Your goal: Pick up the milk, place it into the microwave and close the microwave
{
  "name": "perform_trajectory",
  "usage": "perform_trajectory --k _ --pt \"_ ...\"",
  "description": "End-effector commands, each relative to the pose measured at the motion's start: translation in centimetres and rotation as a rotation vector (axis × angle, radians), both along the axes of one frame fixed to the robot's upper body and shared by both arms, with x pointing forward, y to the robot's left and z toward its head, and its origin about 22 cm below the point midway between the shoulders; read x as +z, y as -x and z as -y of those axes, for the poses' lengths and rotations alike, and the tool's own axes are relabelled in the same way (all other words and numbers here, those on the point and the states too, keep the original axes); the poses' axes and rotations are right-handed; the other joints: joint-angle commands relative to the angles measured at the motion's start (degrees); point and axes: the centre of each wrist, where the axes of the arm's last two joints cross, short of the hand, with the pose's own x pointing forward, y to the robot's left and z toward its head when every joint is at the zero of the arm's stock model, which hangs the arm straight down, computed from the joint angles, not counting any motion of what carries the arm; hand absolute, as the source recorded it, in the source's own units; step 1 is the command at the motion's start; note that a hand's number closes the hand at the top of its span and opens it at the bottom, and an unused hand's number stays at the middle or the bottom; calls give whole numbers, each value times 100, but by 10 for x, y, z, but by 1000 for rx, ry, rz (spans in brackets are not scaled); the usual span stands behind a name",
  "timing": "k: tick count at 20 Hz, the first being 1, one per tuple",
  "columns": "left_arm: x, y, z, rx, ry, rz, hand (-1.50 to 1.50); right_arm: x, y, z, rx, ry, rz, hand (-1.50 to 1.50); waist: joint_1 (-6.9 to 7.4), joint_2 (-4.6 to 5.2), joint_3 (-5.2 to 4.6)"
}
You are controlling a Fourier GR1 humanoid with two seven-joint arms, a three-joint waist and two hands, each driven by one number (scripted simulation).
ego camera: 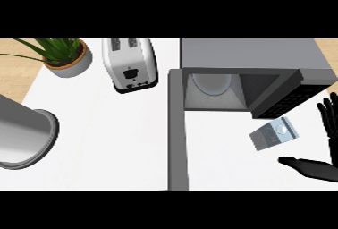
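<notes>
Milk (274, 133) on worktop (99, 134) just before open microwave (251, 58), long axis slanting lower-left to upper-right, top end indiscernible; right hand (321, 170) just beside, not touching, fingers (328, 118) spread straight.

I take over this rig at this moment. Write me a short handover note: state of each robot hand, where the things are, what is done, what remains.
Left robot hand: not in view.
Right robot hand: open at the right edge, fingers and thumb spread beside the milk, not touching it.
Milk: on the counter, tilted, in front of the microwave, to the right of its opening.
Microwave door: wide open.
Done: nothing yet; the milk is not grasped.
Left: grasp the milk, put it inside, close the door.
</notes>
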Motion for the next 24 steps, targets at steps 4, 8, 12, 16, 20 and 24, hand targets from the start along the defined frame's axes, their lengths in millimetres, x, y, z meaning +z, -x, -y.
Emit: perform_trajectory --k 4,8,12,16,20,24 --pt "4 14 -5 -23 4 36 -150 -66 2 22 -15 15 -107 -150 -1 5 0" --pt "10 26 5 -43 20 44 -150 -97 -10 23 -47 54 -143 -150 68 8 5" --pt "9 21 -10 -31 18 50 -150 -116 -9 47 -32 65 -133 -150 39 17 6" --pt "8 39 -10 -31 20 49 -150 -143 3 36 -42 100 -135 -150 23 6 4" --pt "-1 44 -12 -42 20 27 -150 -157 -11 36 -12 122 -147 -150 49 13 6" --pt "8 40 -17 -55 16 38 -150 -170 -2 52 -10 57 -117 -150 68 30 15"
